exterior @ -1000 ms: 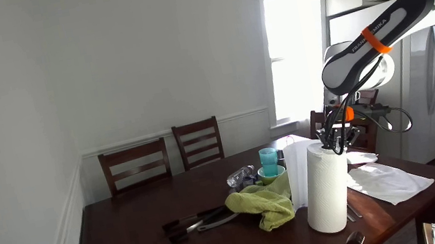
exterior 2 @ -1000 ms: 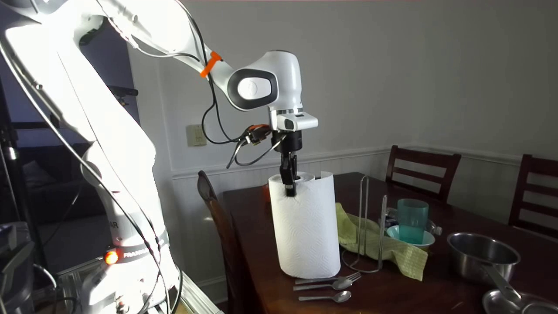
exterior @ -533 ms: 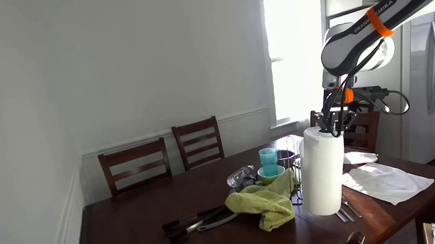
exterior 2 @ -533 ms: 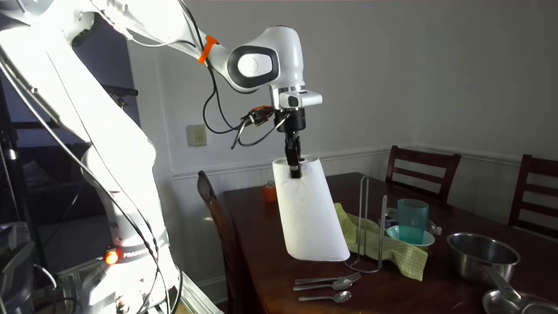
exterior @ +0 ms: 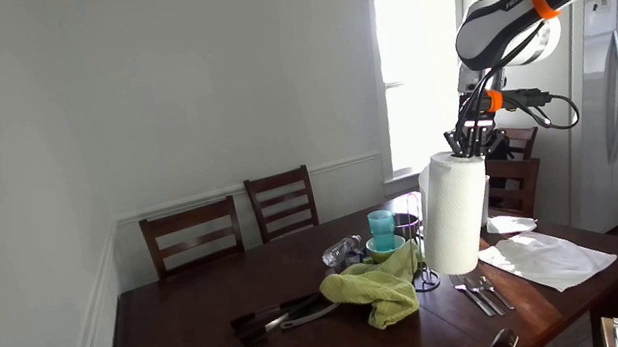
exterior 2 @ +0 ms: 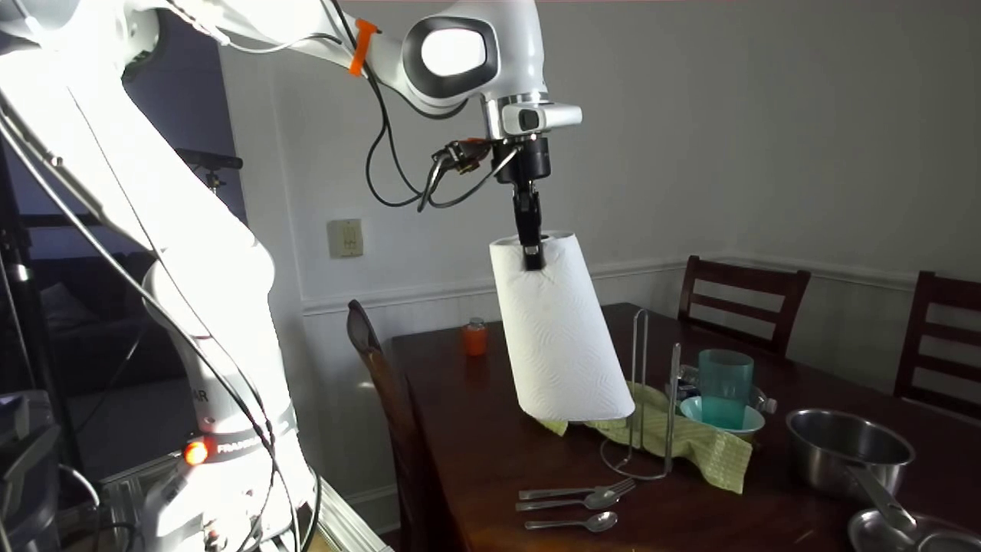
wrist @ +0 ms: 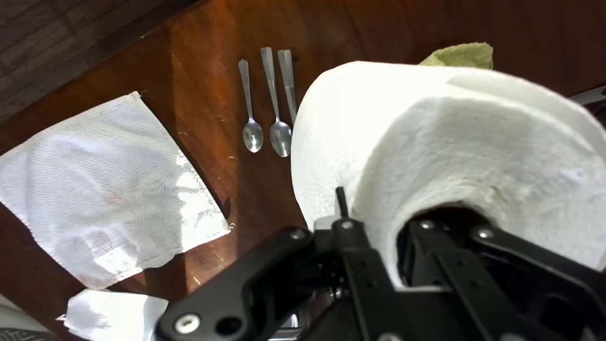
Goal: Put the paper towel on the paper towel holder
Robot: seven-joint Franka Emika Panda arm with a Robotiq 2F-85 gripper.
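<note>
I'm holding the paper towel roll (exterior 2: 561, 330) by its upper rim with the claw (wrist: 384, 237), which is clenching the roll's wall: the wrist view is showing me one finger (wrist: 428, 241) reaching into the dark hollow core while its partner is pressing on the outside. In an exterior view I'm seeing that outer finger (exterior 2: 533, 259) denting the paper. The roll is hanging below the claw, raised off the table (exterior 2: 475, 429), and it is leaning, its lower end slanting toward the wire holder (exterior 2: 672, 406). In both exterior views it is hanging just beside the holder; its lower edge is lining up with the wire, and I'm not able to tell whether the two are touching. Lower down, a fork (exterior 2: 559, 493) and two spoons (wrist: 280, 137) are lying side by side on the table, and a white cloth (wrist: 109, 189) is lying near them. A green cloth (exterior 2: 705, 452) is trailing behind the holder, a teal cup (exterior 2: 724, 391) is standing in a bowl (exterior 2: 755, 424), and a steel saucepan (exterior 2: 816, 464) is resting near the bowl.
</note>
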